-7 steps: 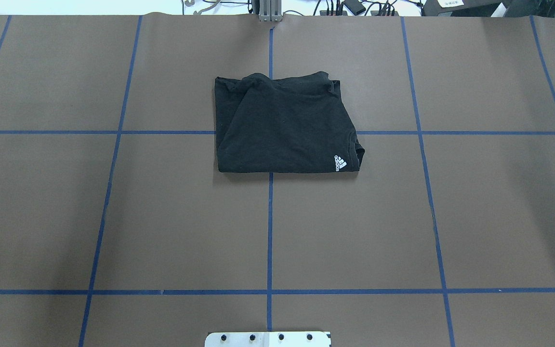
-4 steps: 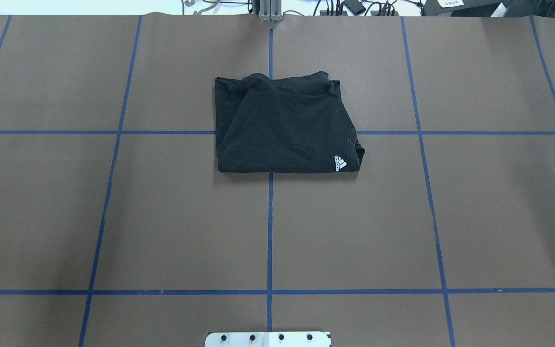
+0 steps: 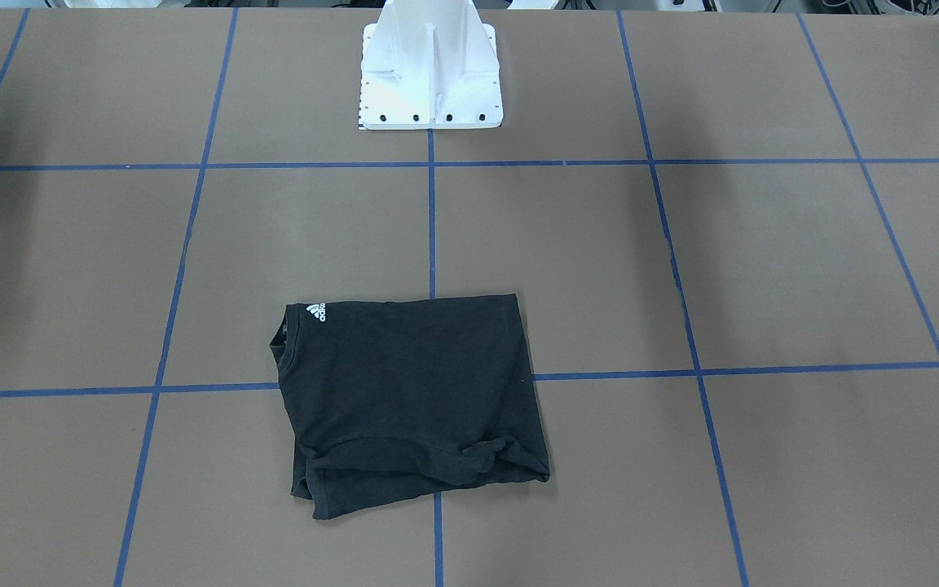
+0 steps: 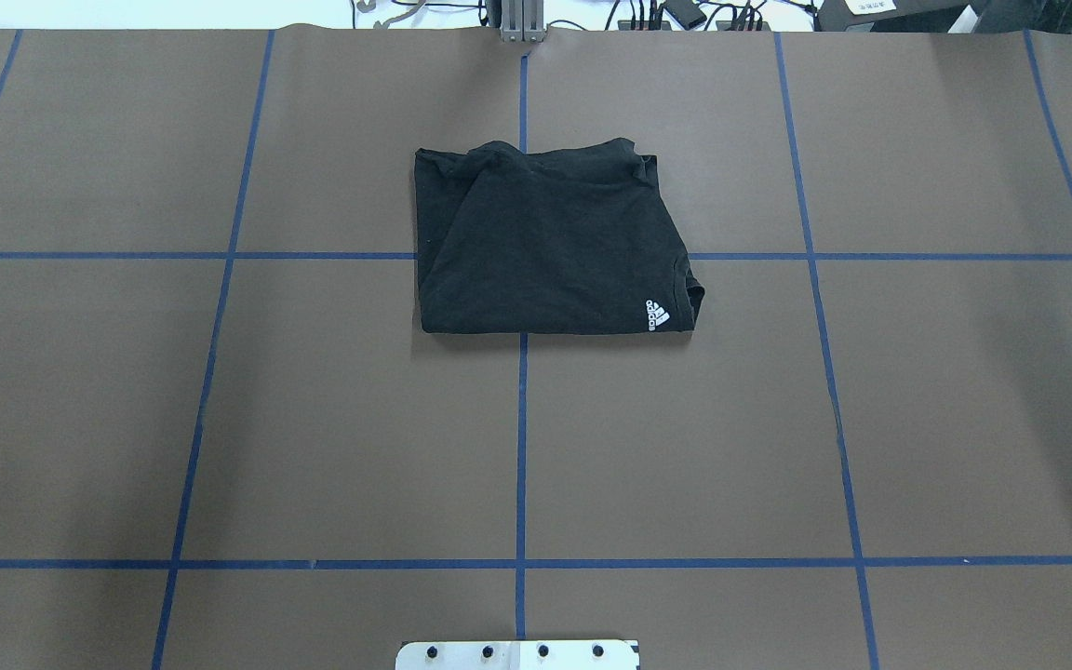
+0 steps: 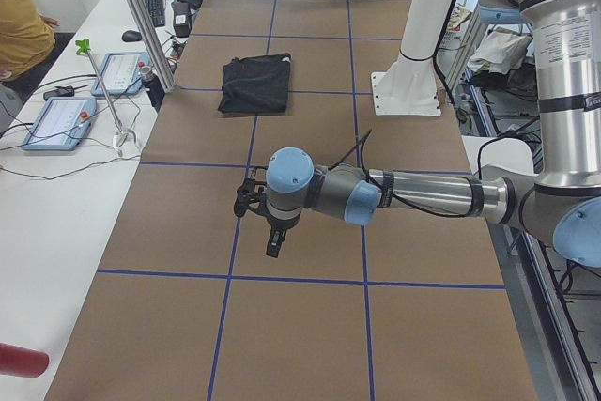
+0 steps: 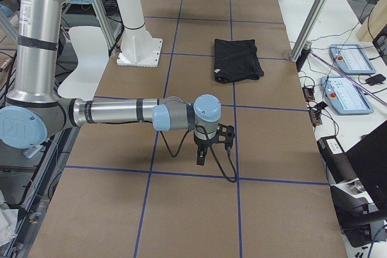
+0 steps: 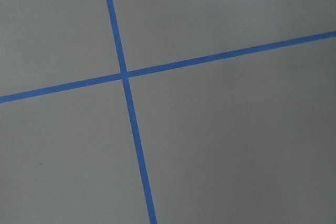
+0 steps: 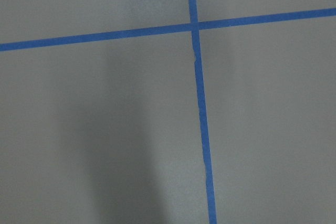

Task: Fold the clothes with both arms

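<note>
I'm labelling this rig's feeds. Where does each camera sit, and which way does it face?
Front-facing: across the table, facing the white base.
Overhead: behind the robot, looking forward and down; that base's edge shows.
Exterior left: table's left end; left arm and left gripper near.
Exterior right: opposite end; right arm and right gripper near.
Wrist cameras: each looks down at a tape cross; no gripper shows.
Shared: all four exterior views show the T-shirt.

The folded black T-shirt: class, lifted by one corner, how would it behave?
The T-shirt would probably droop and unfold: its layers lie loose, rumpled at one edge. Pushed, it would likely bunch, not roll, being flat cloth.
</note>
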You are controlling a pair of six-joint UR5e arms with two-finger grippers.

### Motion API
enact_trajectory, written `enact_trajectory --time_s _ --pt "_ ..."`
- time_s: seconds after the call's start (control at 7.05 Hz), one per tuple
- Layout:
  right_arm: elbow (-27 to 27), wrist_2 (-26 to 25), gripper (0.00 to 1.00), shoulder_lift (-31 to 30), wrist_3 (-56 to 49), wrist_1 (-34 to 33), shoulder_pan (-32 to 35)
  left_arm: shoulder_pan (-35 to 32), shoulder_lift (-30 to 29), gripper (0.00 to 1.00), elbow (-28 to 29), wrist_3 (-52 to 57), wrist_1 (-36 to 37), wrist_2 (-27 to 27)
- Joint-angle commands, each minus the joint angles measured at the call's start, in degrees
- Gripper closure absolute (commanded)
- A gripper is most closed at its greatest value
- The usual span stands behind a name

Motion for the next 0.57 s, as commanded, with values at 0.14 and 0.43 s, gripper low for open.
enact_trajectory --time_s 0.14,0.43 --pt "0.5 0.2 0.00 -0.9 0.0 0.0 0.1 -0.4 -0.2 0.01 -0.2 -0.2 0.0 0.5" --pt "0.8 1.5 0.00 -2.2 0.0 0.0 0.7 -0.4 0.0 0.01 -0.2 -0.3 0.0 0.5"
